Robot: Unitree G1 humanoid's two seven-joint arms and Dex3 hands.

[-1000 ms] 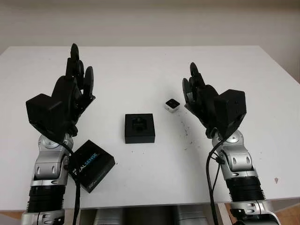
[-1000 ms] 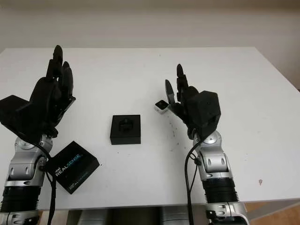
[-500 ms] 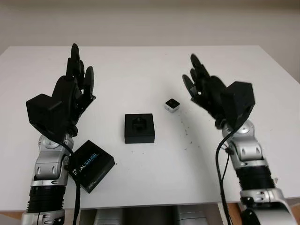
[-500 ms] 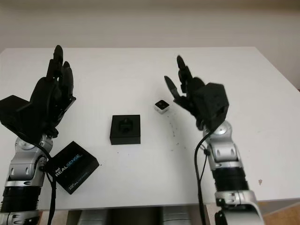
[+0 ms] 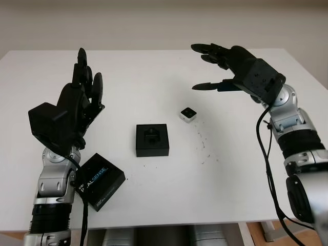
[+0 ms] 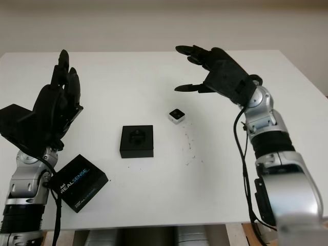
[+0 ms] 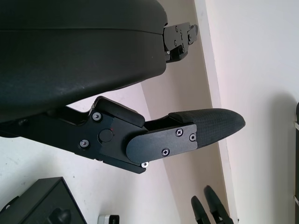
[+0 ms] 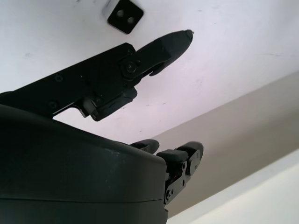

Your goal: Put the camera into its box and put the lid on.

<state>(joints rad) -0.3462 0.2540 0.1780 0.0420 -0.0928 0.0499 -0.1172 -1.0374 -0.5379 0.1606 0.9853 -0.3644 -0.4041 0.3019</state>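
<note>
Since a second ago the right hand [image 5: 225,69] has swung up and away from the table, from a spot just right of the camera [image 5: 188,115] to a place above and behind it, well apart from it. It is open and holds nothing, its fingers [image 6: 195,52] reaching toward the robot's left over the far part of the white table [image 5: 154,77]. In the right wrist view the small camera [image 8: 124,14] lies on the table beside the middle of one finger, clear of it.

Over the left side of the table the left hand [image 5: 77,102] has not moved: it is raised, open and empty, fingers pointing toward the far edge.

On the table near the middle, the camera, a small white block with a dark face, sits alone. Nearer the robot and to its left sits the black box [image 5: 152,140], uncovered, its moulded recess showing. The black lid [image 5: 100,181], printed with white and blue lettering, lies flat near the front edge, just beside the left forearm and well apart from the box.
</note>
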